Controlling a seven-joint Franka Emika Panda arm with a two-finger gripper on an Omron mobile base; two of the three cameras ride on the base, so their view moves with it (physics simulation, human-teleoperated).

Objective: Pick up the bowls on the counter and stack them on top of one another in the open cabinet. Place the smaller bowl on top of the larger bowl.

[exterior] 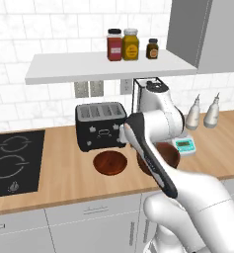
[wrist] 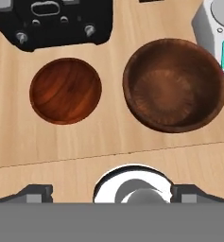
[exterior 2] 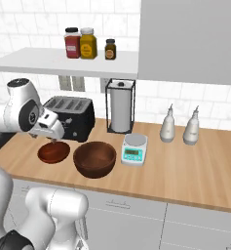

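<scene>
The left base view looks forward and down from behind the arm's left, well back. The right base view does the same from its right. Both share the counter (exterior: pixel 64 183), the toaster (exterior: pixel 100 126), both bowls and the shelf (exterior: pixel 108 66) above. The hand view looks straight down, close, over the smaller bowl (wrist: pixel 65 90) and larger bowl (wrist: pixel 174 85).
</scene>
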